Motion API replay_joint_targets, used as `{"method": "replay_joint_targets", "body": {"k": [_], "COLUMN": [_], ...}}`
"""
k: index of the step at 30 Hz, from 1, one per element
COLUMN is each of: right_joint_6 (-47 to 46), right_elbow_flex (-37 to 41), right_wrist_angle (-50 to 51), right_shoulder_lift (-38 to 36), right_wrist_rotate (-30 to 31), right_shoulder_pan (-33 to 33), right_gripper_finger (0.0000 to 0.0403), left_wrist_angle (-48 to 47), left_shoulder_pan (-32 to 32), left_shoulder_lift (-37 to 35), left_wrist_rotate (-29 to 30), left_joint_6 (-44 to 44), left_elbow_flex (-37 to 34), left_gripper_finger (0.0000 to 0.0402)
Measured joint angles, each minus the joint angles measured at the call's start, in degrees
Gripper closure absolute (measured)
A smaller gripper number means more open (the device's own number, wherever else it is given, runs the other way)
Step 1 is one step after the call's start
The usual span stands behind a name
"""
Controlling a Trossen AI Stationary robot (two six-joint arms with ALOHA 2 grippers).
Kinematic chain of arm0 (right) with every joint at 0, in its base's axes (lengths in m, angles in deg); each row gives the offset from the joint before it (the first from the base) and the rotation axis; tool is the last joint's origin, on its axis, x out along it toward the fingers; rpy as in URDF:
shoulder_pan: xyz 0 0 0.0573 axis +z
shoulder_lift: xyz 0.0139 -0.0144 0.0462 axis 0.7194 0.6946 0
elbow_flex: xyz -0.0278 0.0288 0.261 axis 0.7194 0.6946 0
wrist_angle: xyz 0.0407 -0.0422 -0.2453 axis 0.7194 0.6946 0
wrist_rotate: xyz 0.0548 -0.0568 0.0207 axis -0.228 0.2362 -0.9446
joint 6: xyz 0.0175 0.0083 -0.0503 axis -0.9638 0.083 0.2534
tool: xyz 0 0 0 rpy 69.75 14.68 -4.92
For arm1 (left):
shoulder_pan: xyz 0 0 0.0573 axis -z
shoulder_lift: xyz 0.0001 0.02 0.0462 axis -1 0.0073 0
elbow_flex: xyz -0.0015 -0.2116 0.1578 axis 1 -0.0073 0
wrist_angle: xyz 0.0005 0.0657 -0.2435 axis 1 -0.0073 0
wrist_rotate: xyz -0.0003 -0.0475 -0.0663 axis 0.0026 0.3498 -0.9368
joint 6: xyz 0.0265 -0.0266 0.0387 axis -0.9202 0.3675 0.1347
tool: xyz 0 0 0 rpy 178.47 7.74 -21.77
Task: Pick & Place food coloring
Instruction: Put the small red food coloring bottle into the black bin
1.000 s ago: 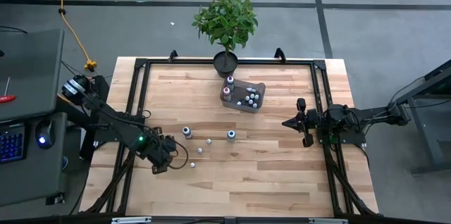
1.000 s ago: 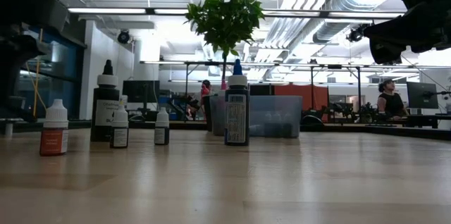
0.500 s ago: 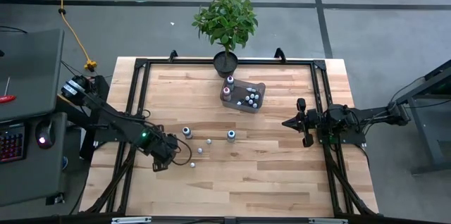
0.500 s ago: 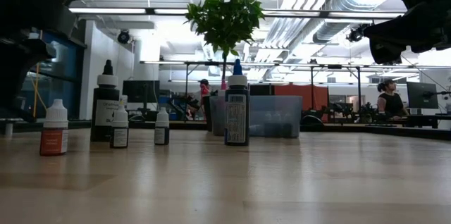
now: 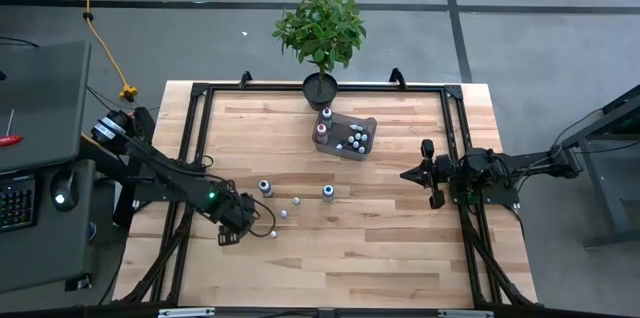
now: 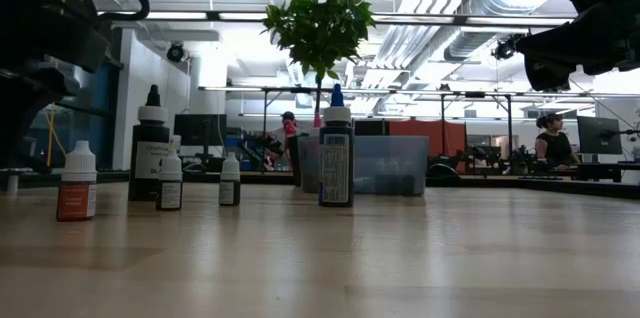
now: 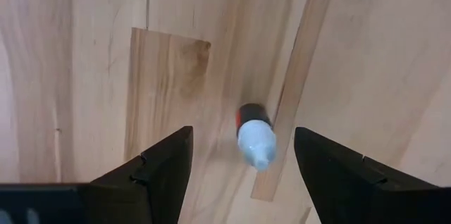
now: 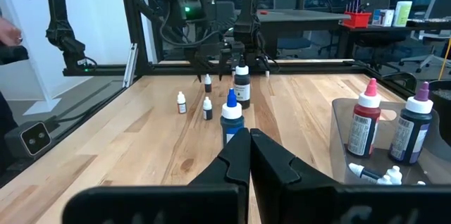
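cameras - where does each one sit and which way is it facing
High view: overhead, straight down on the table; both arms show.
Low view: table height, level across to the room; arm parts up top.
Left wrist view: above a white-capped bottle, between the open left gripper fingers.
Right wrist view: across the table past the shut right gripper, left arm beyond.
Shared: blue-capped bottle, low and right wrist.

Five food coloring bottles point(image 6: 336, 153) stand upright on the wooden table point(image 6: 400, 258), the blue-capped one nearest the clear bin point(image 6: 385, 165), with a potted plant point(image 6: 318, 23) and a seated person point(image 6: 552, 143) behind.
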Motion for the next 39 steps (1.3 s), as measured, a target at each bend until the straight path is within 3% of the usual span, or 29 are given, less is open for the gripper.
{"method": "replay_joint_targets", "body": {"k": [13,26,39], "right_joint_6": [0.0,0.0,0.0], "right_elbow_flex": [0.0,0.0,0.0], "right_wrist_angle": [-0.2,-0.3,-0.4], "right_shoulder_lift": [0.0,0.0,0.0], "right_wrist_rotate": [0.0,0.0,0.0], "right_shoulder_pan": [0.0,0.0,0.0], "right_gripper_finger": [0.04,0.04,0.04], "left_wrist_angle": [0.1,0.2,0.6], "left_shoulder_pan": [0.0,0.0,0.0], "left_shoulder_lift": [0.0,0.0,0.0], "left_wrist_rotate": [-0.4,-2.0,-2.2], "left_joint_6": [0.0,0.0,-0.7], "left_elbow_flex": [0.0,0.0,0.0], "left_gripper_finger": [0.0165,0.0264,0.0273]}}
